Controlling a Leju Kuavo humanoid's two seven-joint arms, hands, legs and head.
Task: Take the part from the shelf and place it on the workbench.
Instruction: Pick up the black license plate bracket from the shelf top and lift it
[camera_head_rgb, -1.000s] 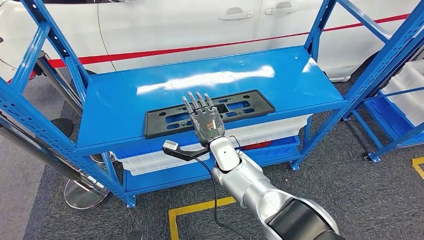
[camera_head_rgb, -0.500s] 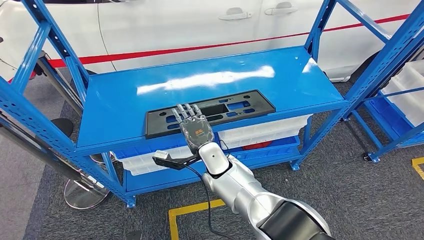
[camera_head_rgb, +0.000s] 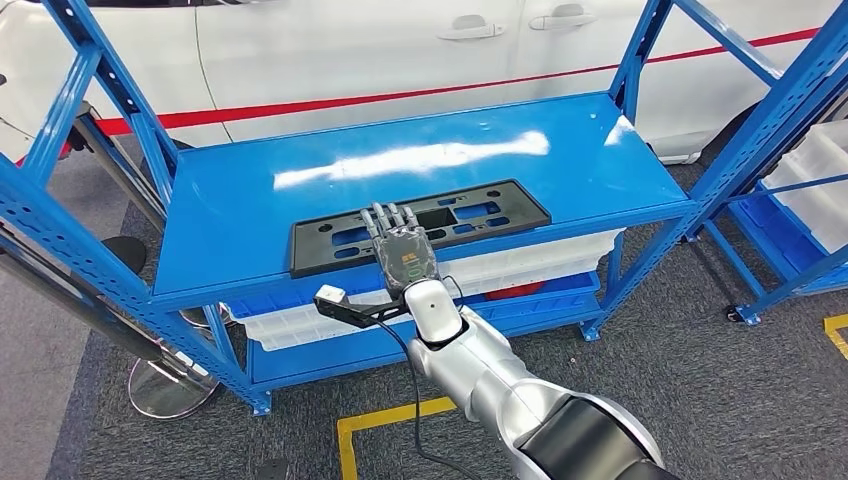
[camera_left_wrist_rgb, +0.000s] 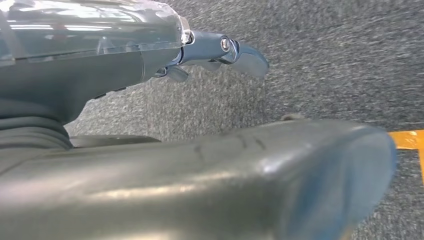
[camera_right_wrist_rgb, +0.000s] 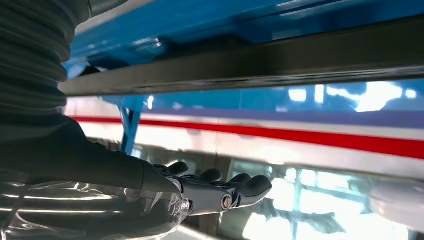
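1. Part: long flat black plastic plate with rectangular cut-outs (camera_head_rgb: 420, 227), head view, lying flat near the front edge of the glossy blue metal shelf top (camera_head_rgb: 300, 190). No writing on it can be read.
2. Right hand (camera_head_rgb: 402, 245), head view: silver arm reaching forward, back of the hand up, dark fingers (camera_head_rgb: 383, 219) stretched out side by side over the middle of the black plate. Whether they touch the plate cannot be told. Nothing is held.
3. Head view, surroundings: blue perforated steel uprights (camera_head_rgb: 60, 235) frame the shelf; white plastic bins (camera_head_rgb: 300, 322) sit on the lower level. A white car body with a red stripe (camera_head_rgb: 350, 100) stands behind. Grey carpet floor with yellow tape marks (camera_head_rgb: 385, 418) lies below. A second blue rack with white bins (camera_head_rgb: 815, 190) stands to the right.
4. Left hand (camera_left_wrist_rgb: 215, 55), left wrist view: hanging over grey carpet, one dark finger extended; how the remaining fingers lie cannot be told. A strip of yellow tape (camera_left_wrist_rgb: 407, 140) shows on the floor.
5. Right hand (camera_right_wrist_rgb: 210, 192), right wrist view: fingers extended together, empty, close beside the dark edge of the black plate (camera_right_wrist_rgb: 250, 67), with the blue shelf (camera_right_wrist_rgb: 200, 20) beyond. The red stripe (camera_right_wrist_rgb: 300, 135) on the white car runs across the background.
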